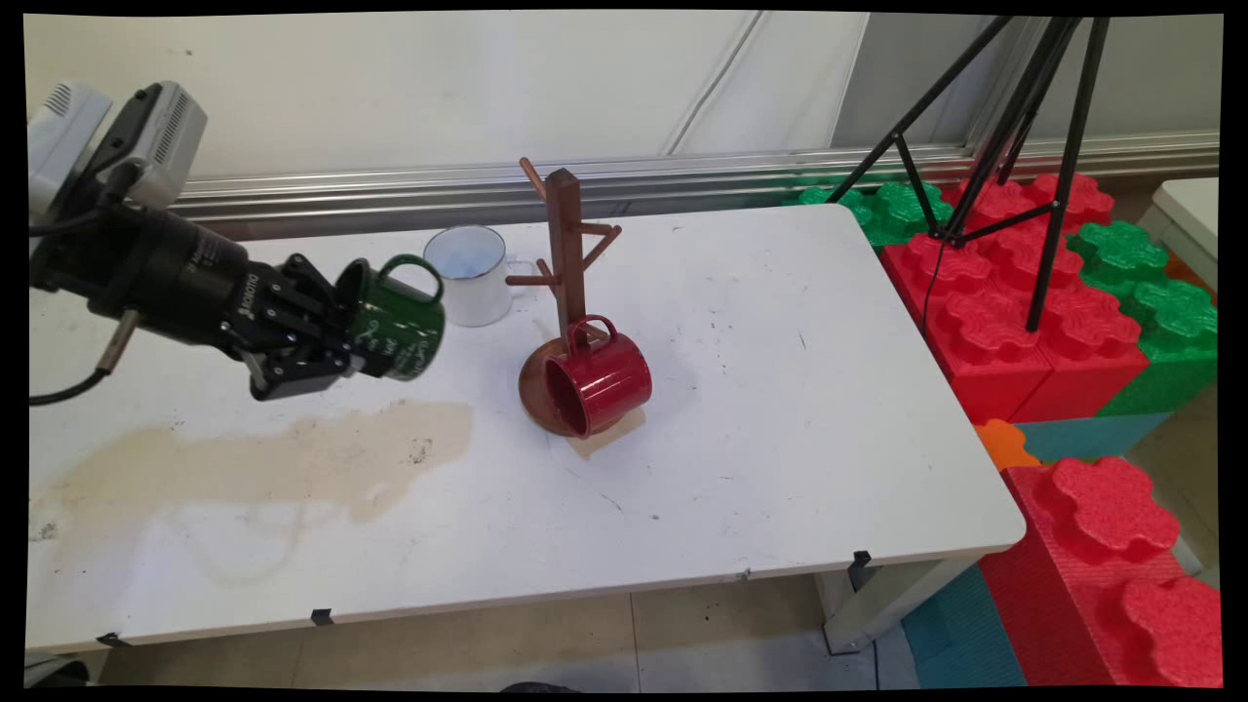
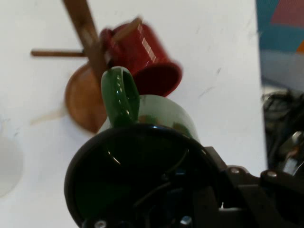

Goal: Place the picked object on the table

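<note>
A green enamel mug [image 1: 395, 327], glossy with pale lettering on its side, is held off the table [image 1: 780, 409] by the black gripper [image 1: 336, 336] at the left of the main view. The mug is tipped on its side, its dark mouth turned back toward the gripper and its handle uppermost. The jaws are clenched on the mug's rim, one finger inside the mouth and one outside, as the hand view shows, with the rim filling the lower part of that picture.

Just right of the held mug a white enamel mug [image 1: 471, 273] stands upright on the table. Beside it rises a brown wooden mug tree [image 1: 564, 253], an upright post with short pegs slanting out of it on a round base. A red enamel mug [image 1: 597, 382] hangs by its handle from a low peg, mouth toward the camera, its body resting against the base.

In the hand view the green mug's handle [image 2: 119, 97] points toward the post and the red mug beyond it, near them but apart.

A wide tan stain [image 1: 283, 463] lies on the table below the gripper. Beyond the table's right edge lie big red and green foam blocks [image 1: 1033, 322], with a black tripod [image 1: 1024, 127] standing on them
</note>
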You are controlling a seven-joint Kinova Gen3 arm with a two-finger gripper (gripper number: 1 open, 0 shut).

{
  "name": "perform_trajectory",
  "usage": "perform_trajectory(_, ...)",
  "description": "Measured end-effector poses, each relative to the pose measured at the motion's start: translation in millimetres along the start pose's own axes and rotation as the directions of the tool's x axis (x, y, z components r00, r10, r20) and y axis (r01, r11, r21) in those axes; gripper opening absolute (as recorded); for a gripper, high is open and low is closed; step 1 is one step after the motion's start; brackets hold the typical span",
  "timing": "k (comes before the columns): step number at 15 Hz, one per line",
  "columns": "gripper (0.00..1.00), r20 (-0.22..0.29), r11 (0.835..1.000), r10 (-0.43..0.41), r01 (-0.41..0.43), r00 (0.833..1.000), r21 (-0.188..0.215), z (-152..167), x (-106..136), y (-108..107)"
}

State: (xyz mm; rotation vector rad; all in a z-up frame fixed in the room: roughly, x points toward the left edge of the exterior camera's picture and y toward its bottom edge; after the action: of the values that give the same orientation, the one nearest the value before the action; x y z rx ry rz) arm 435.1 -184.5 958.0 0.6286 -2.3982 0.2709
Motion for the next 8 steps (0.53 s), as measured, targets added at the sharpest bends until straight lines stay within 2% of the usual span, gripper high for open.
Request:
perform_trajectory(5, 0.0, 0.08, 0.998, 0.057, -0.059, 0.995, 0.026, 1, -2, -22)
perform_trajectory(8, 0.0, 0.142, 0.994, 0.083, -0.092, 0.986, 0.058, 11, 0, -44)
